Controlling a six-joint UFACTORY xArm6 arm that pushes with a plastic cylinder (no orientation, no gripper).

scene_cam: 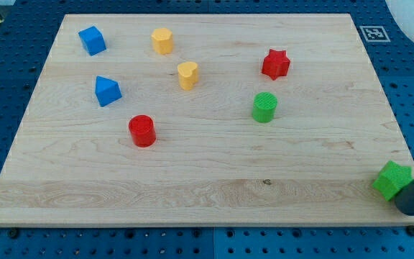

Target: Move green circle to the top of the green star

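Note:
The green circle (264,107) stands on the wooden board (207,173) a little right of centre. The green star (393,180) lies at the board's bottom right edge, far to the lower right of the circle. My dark rod enters from the view's bottom right corner. My tip (411,207) rests just below and right of the green star, touching or nearly touching it. The tip is far from the green circle.
A red star (275,64) lies above the green circle. A red cylinder (142,130) stands left of centre. A yellow heart (187,75) and a yellow block (162,40) lie at the upper middle. Two blue blocks (92,40) (107,91) lie at the upper left.

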